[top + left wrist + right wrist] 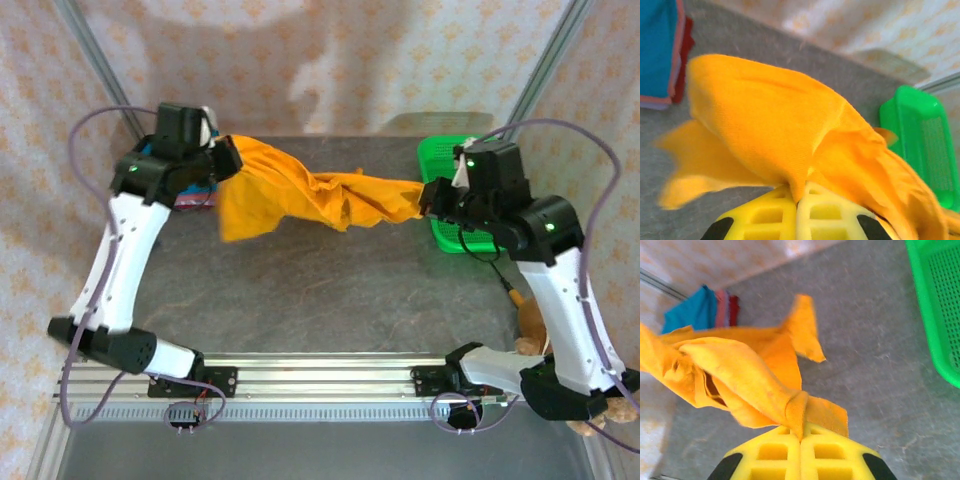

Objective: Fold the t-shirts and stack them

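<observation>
A bright orange t-shirt (300, 195) hangs stretched above the grey table between both arms. My left gripper (228, 160) is shut on its left end, cloth pinched between the yellow fingers (770, 212). My right gripper (428, 198) is shut on its right end, a fold of orange t-shirt (740, 375) clamped in the jaws. The middle of the orange t-shirt (775, 125) is twisted and its left part droops toward the table. A folded stack with a blue t-shirt (657, 50) on top and pink and red edges under it lies at the far left; the blue t-shirt (692, 312) also appears beyond the orange one.
A green mesh basket (446, 160) stands at the back right, partly behind the right arm; its wall (935, 305) is close to the right gripper. A brown teddy bear (530, 325) lies at the right edge. Patterned walls enclose the table.
</observation>
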Tool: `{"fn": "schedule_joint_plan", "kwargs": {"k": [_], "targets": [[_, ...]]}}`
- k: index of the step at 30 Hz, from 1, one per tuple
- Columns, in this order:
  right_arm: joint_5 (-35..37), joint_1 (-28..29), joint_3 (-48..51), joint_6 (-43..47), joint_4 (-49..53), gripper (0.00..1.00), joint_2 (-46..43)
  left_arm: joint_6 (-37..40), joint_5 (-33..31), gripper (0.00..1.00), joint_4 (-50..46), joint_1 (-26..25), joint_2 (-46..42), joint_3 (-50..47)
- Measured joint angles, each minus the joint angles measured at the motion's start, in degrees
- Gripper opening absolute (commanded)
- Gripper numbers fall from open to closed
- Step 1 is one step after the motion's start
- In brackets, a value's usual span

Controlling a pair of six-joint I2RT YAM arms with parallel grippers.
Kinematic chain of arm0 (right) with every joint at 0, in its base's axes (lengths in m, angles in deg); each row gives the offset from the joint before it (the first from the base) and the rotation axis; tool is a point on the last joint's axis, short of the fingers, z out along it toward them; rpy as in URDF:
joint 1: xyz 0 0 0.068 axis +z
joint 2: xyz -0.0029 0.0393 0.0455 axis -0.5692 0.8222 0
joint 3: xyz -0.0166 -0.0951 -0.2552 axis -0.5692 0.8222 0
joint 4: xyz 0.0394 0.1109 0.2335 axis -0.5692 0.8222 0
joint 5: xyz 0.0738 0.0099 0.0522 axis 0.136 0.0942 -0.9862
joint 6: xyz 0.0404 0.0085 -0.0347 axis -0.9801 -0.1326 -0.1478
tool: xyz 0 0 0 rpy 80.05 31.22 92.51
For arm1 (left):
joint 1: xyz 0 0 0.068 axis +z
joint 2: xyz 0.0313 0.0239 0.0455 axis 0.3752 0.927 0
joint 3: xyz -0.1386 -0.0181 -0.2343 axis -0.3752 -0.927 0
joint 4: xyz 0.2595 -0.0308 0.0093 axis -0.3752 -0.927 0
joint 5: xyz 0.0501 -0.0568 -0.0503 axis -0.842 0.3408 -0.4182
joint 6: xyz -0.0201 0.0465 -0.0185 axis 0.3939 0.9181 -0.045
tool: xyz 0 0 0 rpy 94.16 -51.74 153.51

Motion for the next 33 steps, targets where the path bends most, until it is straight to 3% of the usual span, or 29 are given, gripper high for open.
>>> {"fn": "schedule_joint_plan", "kwargs": {"k": [7,16,28,33], "targets": [[0.5,-2.4,5.7,-1.7,-1.0,0.0,2.2,0.8,0.3,0.0,-2.8,1.2,-2.3,-2.7],[-0.3,-6.2,22.5,-1.0,-3.6,0.0,11.4,0.9,3.5,0.0,0.6,1.6,6.2,-24.0],[-5.7,-6.3,19.7,1.0,-5.5,0.0,11.6,0.0,5.3,0.0,1.6,1.6,3.6,-18.0],[-4.0,-6.3,16.8,2.1,-5.2,0.0,13.0,-4.3,7.4,0.0,3.9,-2.4,-4.5,-26.1]]}}
